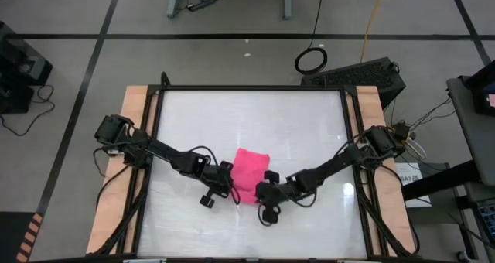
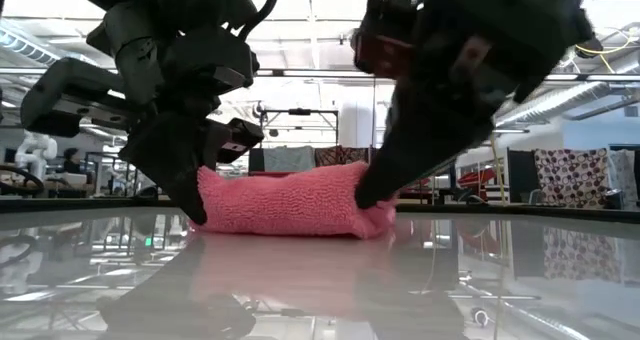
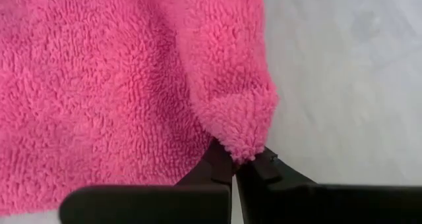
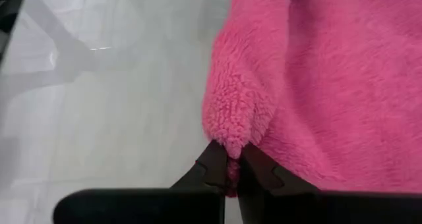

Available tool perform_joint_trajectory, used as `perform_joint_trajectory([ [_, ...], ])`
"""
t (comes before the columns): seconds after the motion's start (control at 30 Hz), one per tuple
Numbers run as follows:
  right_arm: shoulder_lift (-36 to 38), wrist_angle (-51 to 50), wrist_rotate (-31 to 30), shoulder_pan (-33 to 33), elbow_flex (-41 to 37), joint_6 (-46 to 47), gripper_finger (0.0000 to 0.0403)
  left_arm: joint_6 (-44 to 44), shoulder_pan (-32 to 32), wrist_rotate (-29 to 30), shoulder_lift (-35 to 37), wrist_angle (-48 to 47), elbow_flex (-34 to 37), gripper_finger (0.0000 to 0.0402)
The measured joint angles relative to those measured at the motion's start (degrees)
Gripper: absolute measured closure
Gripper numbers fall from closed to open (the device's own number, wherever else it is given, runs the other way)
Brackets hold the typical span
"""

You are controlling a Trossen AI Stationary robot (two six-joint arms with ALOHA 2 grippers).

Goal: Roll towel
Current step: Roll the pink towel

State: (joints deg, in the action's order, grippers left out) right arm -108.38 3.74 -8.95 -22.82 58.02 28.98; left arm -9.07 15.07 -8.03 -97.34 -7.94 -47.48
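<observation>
The towel (image 1: 249,172) lies mostly flat at the table's (image 1: 309,116) middle, its near edge folded up. The left gripper (image 3: 234,168) is clenched on one near corner, the right gripper (image 4: 229,159) on the other (both pinch just a tuft). This looks like the rolling stroke: next, both should carry the pinched edge forward together, evenly, or the roll skews.
</observation>
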Motion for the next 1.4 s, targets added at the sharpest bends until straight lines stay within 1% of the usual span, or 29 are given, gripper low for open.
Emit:
perform_joint_trajectory([
  [0.13,0.0,0.0,-3.1,-2.2,0.0,2.6,0.0394,1.3,0.0,-3.1,0.0,1.1,0.0,0.0395],
  [0.27,-0.1,-0.4,-4.6,-3.6,0.0,5.1,0.0394,2.5,-0.1,-7.2,0.0,3.4,0.0,0.0394],
  [0.37,-0.5,-0.7,-4.6,-4.0,0.0,5.9,0.0394,3.0,-0.6,-8.6,0.0,4.5,0.0,0.0393],
  [0.53,-0.7,-0.6,-4.6,-4.1,0.1,6.3,0.0394,6.4,-1.8,-9.5,0.0,4.5,0.0,0.0392],
  [0.67,-0.9,-0.6,-4.7,-4.4,0.1,8.9,0.0394,10.2,-2.8,-12.3,-0.1,4.2,-0.1,0.0392],
  [0.73,-1.0,-0.7,-5.5,-4.5,0.1,10.8,0.0394,12.1,-3.2,-13.4,-0.1,4.2,-0.1,0.0392],
  [0.8,-1.0,-0.8,-7.5,-4.8,0.1,12.3,0.0391,13.9,-3.5,-14.1,-0.2,4.0,-0.1,0.0391],
  [0.9,-1.0,-1.7,-11.4,-5.4,0.1,15.1,0.0375,16.1,-3.8,-15.4,-1.4,4.1,-0.1,0.0391],
  [0.97,-1.0,-2.2,-14.0,-5.9,0.1,17.6,0.0357,17.5,-3.8,-15.8,-2.6,5.0,-0.1,0.0391],
  [1.03,-1.0,-2.3,-15.4,-6.3,0.1,19.6,0.0337,18.4,-3.8,-15.8,-4.0,6.1,-0.1,0.0391],
  [1.17,-1.0,-2.3,-16.4,-7.2,0.1,22.7,0.0300,20.6,-4.0,-16.4,-6.1,9.0,-0.2,0.0391],
  [1.27,-1.0,-1.7,-16.4,-8.0,-0.7,24.6,0.0278,21.1,-4.4,-17.8,-6.7,9.4,-0.3,0.0391],
  [1.4,-1.0,-1.9,-16.2,-9.3,-2.8,26.2,0.0254,22.3,-4.8,-18.1,-6.7,9.4,-0.3,0.0391],
])
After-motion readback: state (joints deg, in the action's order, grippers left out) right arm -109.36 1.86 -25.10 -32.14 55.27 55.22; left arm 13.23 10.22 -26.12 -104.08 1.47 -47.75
